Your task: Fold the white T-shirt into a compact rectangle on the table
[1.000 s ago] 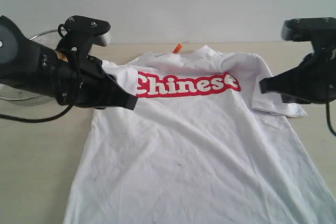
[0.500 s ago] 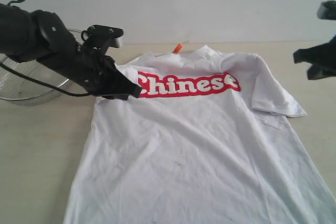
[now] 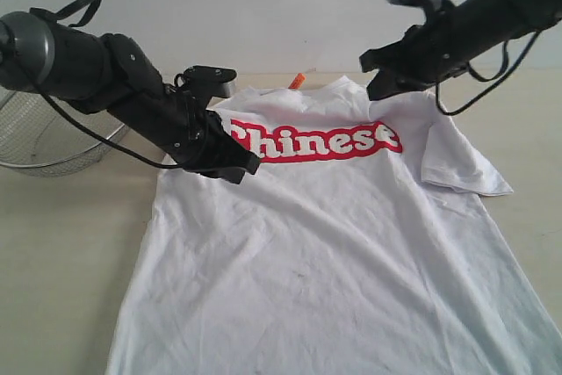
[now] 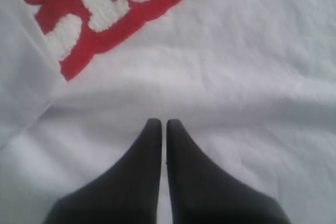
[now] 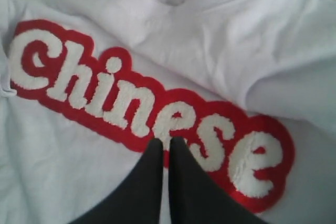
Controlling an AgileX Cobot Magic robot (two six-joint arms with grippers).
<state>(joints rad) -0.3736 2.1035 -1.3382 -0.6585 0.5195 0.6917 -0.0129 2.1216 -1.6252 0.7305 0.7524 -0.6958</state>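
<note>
Far on my left a silver wire-mesh basket (image 3: 39, 142) with a rounded bowl shape sits on the wide pale beige wood-grain table (image 3: 61, 261), partly behind my left arm. My left gripper (image 3: 244, 167) is over the chest of the soft white short-sleeved cotton T-shirt (image 3: 334, 243), just below the first letter of its print. Its two black, tapered fingers (image 4: 142, 182) are pressed together with only a hairline between them, and they hold nothing. Whether the tips touch the cloth I cannot tell.

The shirt lies spread out front up in the middle of the table, collar at the far side, the left sleeve folded in and the right one out, its hem running past the near edge of the exterior view. The cloth is lightly wrinkled. The red "Chinese" lettering (image 3: 316, 140) across the chest is thick and fuzzy, white letters on a red ground. A small orange neck tag (image 3: 298, 82) pokes up at the collar.

My right gripper (image 3: 371, 76) hangs in the air above the shirt's right shoulder, clear of the cloth. Its black fingers (image 5: 189, 192) are also closed tight on each other and empty, pointing down at the last letters of the print.
</note>
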